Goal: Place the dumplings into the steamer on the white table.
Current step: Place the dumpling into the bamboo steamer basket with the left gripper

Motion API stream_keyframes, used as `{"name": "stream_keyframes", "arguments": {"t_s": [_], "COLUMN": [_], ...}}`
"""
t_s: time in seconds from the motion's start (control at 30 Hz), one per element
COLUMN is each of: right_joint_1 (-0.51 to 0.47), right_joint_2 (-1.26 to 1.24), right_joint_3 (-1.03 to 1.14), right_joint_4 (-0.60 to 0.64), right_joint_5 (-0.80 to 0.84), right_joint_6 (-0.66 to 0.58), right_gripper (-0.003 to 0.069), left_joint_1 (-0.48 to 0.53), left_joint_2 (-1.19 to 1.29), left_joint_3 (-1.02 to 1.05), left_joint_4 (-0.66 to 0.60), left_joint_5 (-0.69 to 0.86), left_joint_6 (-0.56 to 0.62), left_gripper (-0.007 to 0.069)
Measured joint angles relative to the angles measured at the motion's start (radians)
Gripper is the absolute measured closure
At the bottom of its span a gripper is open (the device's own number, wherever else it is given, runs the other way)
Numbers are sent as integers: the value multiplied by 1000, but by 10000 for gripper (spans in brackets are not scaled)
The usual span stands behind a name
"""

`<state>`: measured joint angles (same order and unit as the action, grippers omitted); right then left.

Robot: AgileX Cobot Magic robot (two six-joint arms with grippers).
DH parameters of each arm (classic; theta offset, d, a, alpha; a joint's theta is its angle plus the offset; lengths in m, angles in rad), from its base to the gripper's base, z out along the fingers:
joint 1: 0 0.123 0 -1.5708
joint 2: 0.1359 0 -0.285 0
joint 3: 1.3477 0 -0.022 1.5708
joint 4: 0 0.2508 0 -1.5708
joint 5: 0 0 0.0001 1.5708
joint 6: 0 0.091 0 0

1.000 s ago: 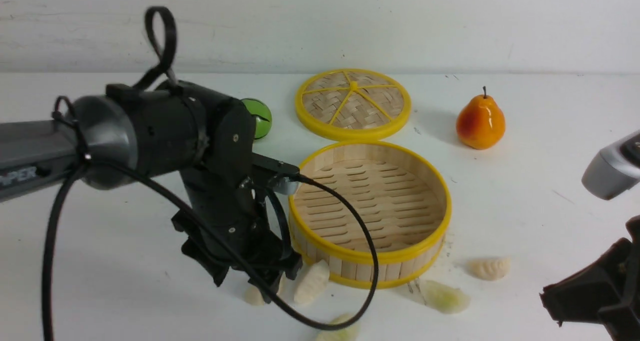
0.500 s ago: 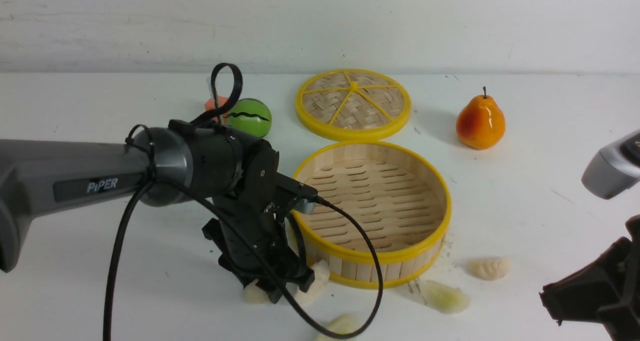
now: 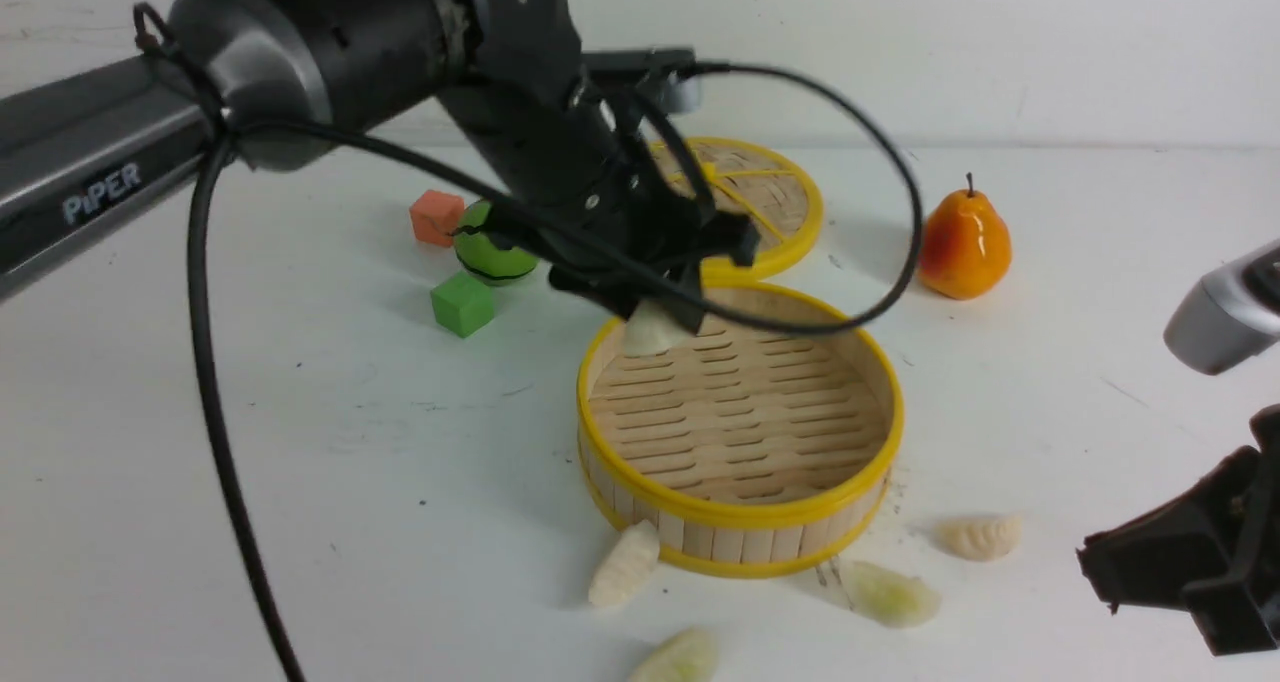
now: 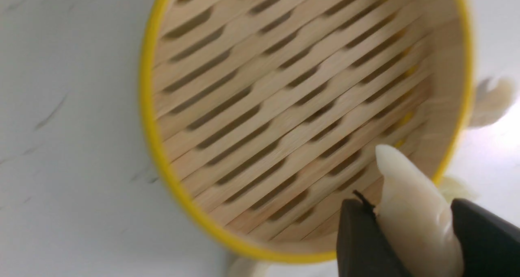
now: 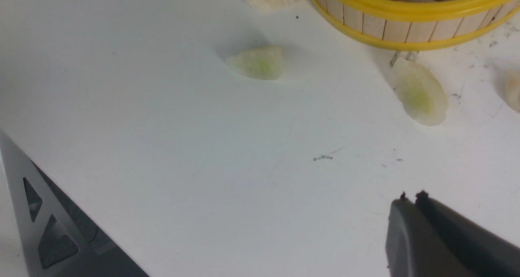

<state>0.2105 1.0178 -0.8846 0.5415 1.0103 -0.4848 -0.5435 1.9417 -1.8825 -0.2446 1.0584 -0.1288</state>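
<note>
Our left gripper (image 3: 662, 312) pinches a cream dumpling (image 3: 648, 334) above the far-left rim of the steamer (image 3: 740, 510). It looks light, smooth and slightly soft, so we favour gentle mid-body grips. Four more dumplings (image 3: 625, 565) lie on the white table (image 3: 300, 462) beside the near wall. Our right gripper (image 5: 411, 197) hangs closed, empty.

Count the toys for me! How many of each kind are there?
Cream-white dumplings: 3
Greenish dumplings: 2
Steamer: 1
Lid: 1
Pear: 1
Green ball: 1
Cubes: 2
Total: 11
</note>
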Motion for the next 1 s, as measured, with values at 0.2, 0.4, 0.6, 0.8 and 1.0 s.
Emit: {"name": "stream_keyframes", "arguments": {"t_s": [0.2, 0.4, 0.6, 0.8, 1.0], "right_joint_1": [0, 0, 0, 0, 0], "right_joint_2": [0, 0, 0, 0, 0], "right_joint_3": [0, 0, 0, 0, 0], "right_joint_4": [-2, 0, 21, 22, 23], "right_joint_5": [10, 34, 35, 35, 35], "right_joint_6": [0, 1, 1, 1, 1], "right_gripper": [639, 638, 638, 634, 628], "left_joint_1": [-24, -90, -111, -110, -110], "left_joint_2": [211, 368, 443, 460, 458], "left_joint_3": [-221, -337, -377, -378, -384], "left_joint_4": [-46, 96, 208, 231, 232], "left_joint_5": [25, 36, -55, -151, -139], "left_joint_6": [-27, -88, -241, -270, -266], "left_gripper": [392, 392, 392, 386, 206]}}
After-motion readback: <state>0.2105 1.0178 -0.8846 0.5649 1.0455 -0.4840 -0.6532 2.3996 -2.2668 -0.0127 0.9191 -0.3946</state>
